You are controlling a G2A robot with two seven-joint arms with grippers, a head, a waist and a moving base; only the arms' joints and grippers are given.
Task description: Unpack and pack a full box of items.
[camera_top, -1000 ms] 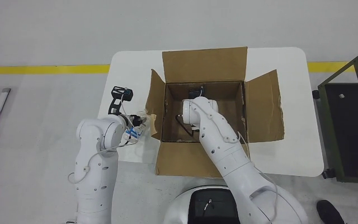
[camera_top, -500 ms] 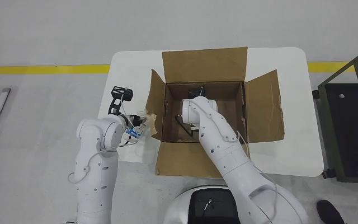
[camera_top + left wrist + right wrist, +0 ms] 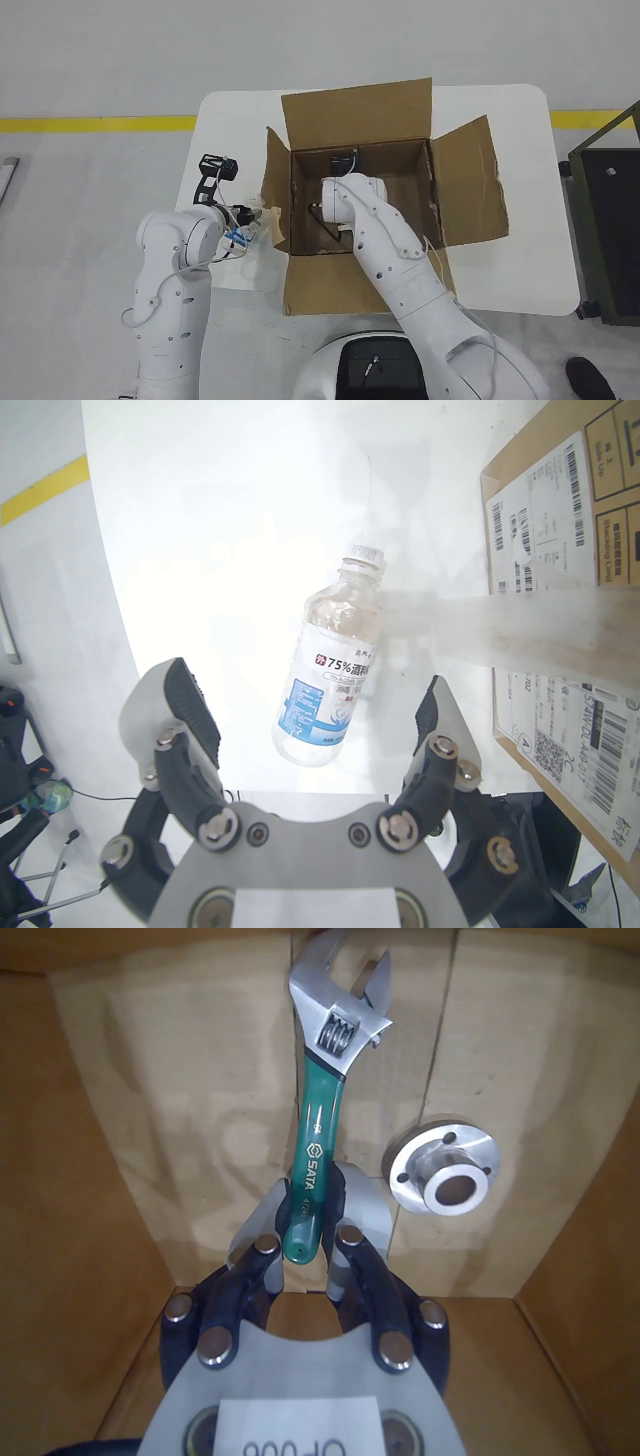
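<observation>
**Wrench held by its tail inside a box that has been nudged askew**

The right gripper (image 3: 306, 1208) is seen deep inside the cardboard box (image 3: 360, 115), its fingers closed tight on the green handle of the adjustable wrench (image 3: 320, 1128). The grip is taken close to the butt of the handle, so the heavy steel head hangs well beyond the pads. If the wrench is lifted from here, it could swing or pivot in the grip, and it may be knocked against a box wall or flap. The metal flange (image 3: 440, 1168), lying on the box floor just beside the wrench, could also be struck or dragged if the head dips. A light box is likely to be pulled along with the arm (nothing is seen holding it down).

The left gripper (image 3: 310, 690) is held with its fingers wide apart above the clear bottle (image 3: 327, 680), which lies on its side on the white table (image 3: 240, 120) near the box's side flap. Nothing is gripped there.

Compared with half a second ago, the box has been shifted and turned slightly on the table, its flaps now sitting at a different angle. The right arm has been moved a little with it, while the left arm has been kept in place.
</observation>
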